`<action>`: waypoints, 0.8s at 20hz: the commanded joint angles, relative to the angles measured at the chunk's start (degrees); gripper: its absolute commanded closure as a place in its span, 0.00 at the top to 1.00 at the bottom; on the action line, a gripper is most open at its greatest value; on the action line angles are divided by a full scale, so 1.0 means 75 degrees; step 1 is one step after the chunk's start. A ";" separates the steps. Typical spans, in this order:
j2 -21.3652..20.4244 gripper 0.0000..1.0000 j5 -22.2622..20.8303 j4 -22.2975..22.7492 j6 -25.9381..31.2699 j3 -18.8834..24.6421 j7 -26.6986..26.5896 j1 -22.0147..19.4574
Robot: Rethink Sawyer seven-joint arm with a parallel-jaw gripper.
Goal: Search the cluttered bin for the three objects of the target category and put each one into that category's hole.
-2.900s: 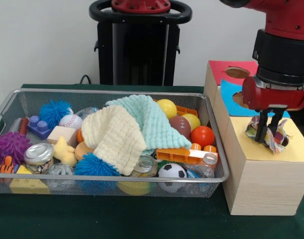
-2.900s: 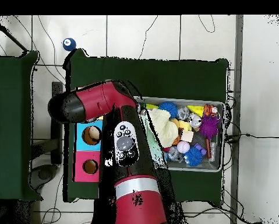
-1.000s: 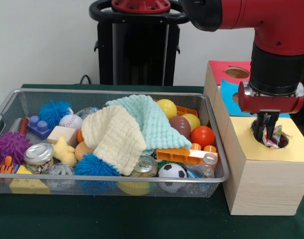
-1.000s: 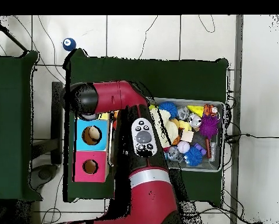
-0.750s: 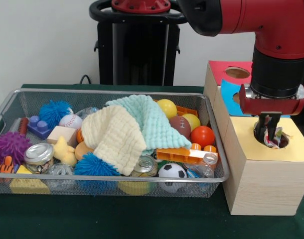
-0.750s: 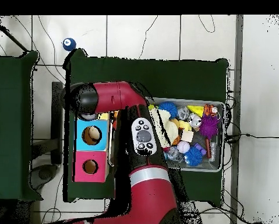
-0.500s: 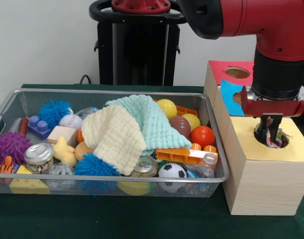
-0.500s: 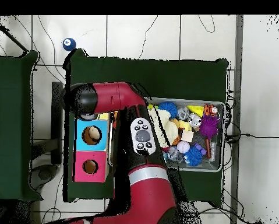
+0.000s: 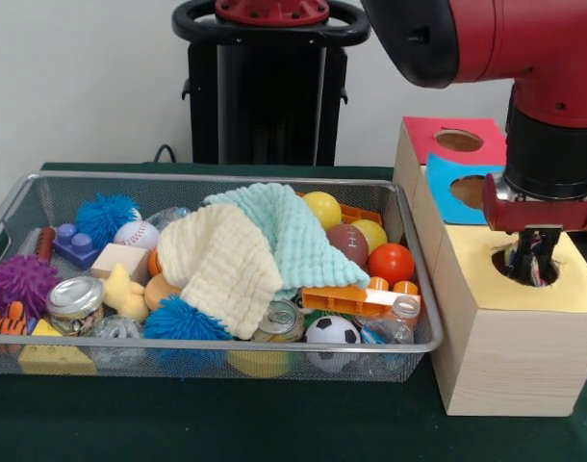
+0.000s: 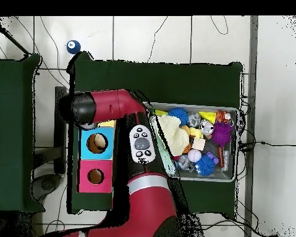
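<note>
Now gripper (image 9: 536, 268) inside yellow hole's (image 9: 531, 270) rim.

Front view: low, close camera at table edge, facing wire bin (image 9: 409, 289) side-on, wooden hole box (image 9: 505, 356) at picture's right, wall behind. Overhead view: high, straight down, far; whole green table (image 10: 175, 80), floor around. Shared: bin (image 10: 232, 175), box (image 10: 82, 179), red arm (image 10: 113, 106). Bin lies right of box overhead, left of it in front.

The black gripper (image 9: 536, 265) fills the round hole in the yellow-topped wooden box (image 9: 510, 332); blue (image 9: 470, 190) and red (rearmost) holes (image 9: 458, 141) stand unobstructed.
</note>
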 commanded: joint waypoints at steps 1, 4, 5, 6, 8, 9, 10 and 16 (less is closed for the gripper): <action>0.0502 0.00 -0.0385 0.0323 0.0029 -0.0686 0.1644 0.0769; 0.0555 0.00 -0.0488 0.0316 0.0284 -0.1406 0.2162 0.1244; 0.0565 0.00 -0.0477 0.0385 0.0225 -0.1577 0.2280 0.1348; 0.0571 0.00 -0.0407 0.0480 0.0158 -0.1626 0.2318 0.1377; 0.0614 0.00 -0.0311 0.0628 -0.0099 -0.1807 0.2410 0.1509; 0.0659 0.00 -0.0294 0.0642 -0.0210 -0.1935 0.2469 0.1612; 0.0688 0.00 -0.0234 0.0688 -0.0309 -0.1995 0.2474 0.1660; 0.0747 0.00 0.0043 0.0901 -0.0814 -0.2195 0.2372 0.1777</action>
